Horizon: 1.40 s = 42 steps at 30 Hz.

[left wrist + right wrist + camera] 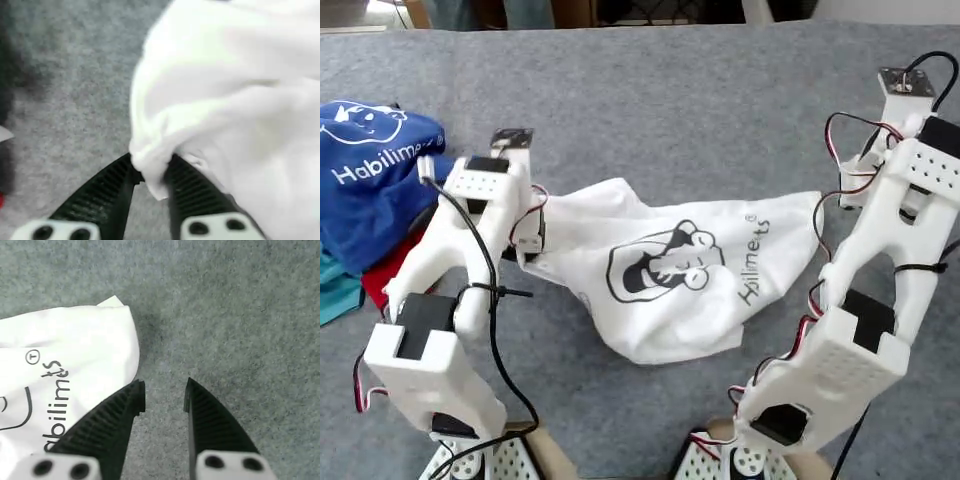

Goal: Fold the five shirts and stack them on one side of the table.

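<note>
A grey, carpet-like table (670, 100) is seen from above, with two white robot arms rising from its near edge, one on each side. A white shirt (670, 270) with a dark printed logo lies crumpled and unfolded in the middle of the table, between the two arms. The left gripper (150, 167) is clamped on a bunched fold at the edge of this shirt; in the left wrist view the black ribbed jaws pinch the cloth between them, and the rest of the fabric spreads away over the grey surface. The right gripper (165, 390) holds nothing: its two jaws stand apart above bare table, just beside the shirt's opposite corner, and one jaw sits close to the cloth's edge without clearly touching it. At the far left side of the table, well apart from the white shirt, lies a loose heap of other shirts: a blue shirt (370, 170) with white print on top, a red shirt (390, 265) showing beneath it, and a teal shirt (335, 285) at the very edge.
</note>
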Tool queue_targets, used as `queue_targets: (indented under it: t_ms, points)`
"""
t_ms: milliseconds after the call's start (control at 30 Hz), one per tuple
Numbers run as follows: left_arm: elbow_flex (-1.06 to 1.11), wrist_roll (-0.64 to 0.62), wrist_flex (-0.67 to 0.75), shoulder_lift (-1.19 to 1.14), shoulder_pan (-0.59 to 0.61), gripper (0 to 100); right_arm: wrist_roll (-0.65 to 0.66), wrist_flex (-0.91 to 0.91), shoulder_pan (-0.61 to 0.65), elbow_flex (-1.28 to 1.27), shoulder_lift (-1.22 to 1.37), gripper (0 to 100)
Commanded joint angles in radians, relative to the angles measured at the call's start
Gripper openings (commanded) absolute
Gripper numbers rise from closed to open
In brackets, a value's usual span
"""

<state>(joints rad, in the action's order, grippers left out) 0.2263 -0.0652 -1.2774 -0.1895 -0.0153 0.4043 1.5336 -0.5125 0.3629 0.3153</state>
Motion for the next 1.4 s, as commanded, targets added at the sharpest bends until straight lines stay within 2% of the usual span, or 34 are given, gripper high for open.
queue_targets:
  t_ms: [0, 133, 333, 500, 667, 833, 967, 1133, 1233, 1367]
  points:
    - [-0.183, 0.219, -0.201, 0.058, 0.001, 3, -0.003, 0.000, -0.006, 0.004, -0.054, 14.5]
    - [-0.335, 0.519, -0.482, 0.063, 0.004, 3, -0.003, 0.008, -0.005, 0.004, -0.054, 14.5]
    - [-0.295, 0.710, -0.486, 0.098, 0.162, 3, 0.120, 0.129, 0.043, 0.004, -0.062, 14.5]
    - [-0.176, 0.884, -0.486, 0.104, 0.269, 3, 0.144, 0.222, 0.120, 0.005, -0.064, 14.7]
    - [-0.101, 0.924, -0.486, 0.104, 0.314, 3, 0.109, 0.198, 0.272, -0.097, -0.084, 14.8]
    - [-0.019, 0.941, -0.486, 0.104, 0.309, 3, 0.034, -0.055, 0.396, -0.142, -0.077, 14.8]
    - [0.090, 1.040, -0.486, 0.106, 0.317, 3, 0.032, -0.212, 0.446, -0.117, 0.041, 14.8]
    - [0.236, 1.117, -0.443, 0.104, 0.334, 3, 0.031, -0.123, 0.471, -0.033, 0.225, 14.5]
    - [0.274, 1.112, -0.410, 0.104, 0.354, 3, 0.031, -0.087, 0.463, 0.002, 0.285, 13.5]
    - [0.262, 1.048, -0.393, 0.103, 0.401, 3, 0.037, -0.063, 0.448, 0.001, 0.311, 2.2]
